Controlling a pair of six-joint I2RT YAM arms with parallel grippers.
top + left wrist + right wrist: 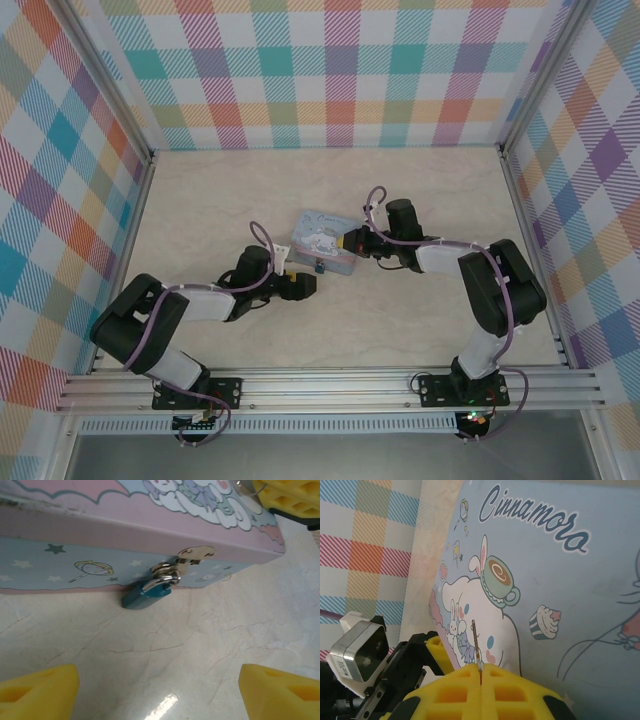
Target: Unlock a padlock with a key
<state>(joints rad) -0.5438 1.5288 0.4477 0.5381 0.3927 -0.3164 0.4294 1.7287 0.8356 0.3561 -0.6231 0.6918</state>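
The padlock is small and teal-blue, and its silver shackle passes through the hasp on the front wall of the pale blue cartoon tin. It rests on the table against the tin. My left gripper stands open a short way in front of the padlock, with nothing between its yellow fingertips. My right gripper is shut on the key, whose slim dark blade sticks out over the tin's lid. From above, the padlock lies between the left gripper and the right gripper.
The tin lies mid-table on pale marble. Plaid walls close in the back and both sides. A metal rail runs along the near edge. The left gripper's fingers and camera housing sit close beside the tin's edge.
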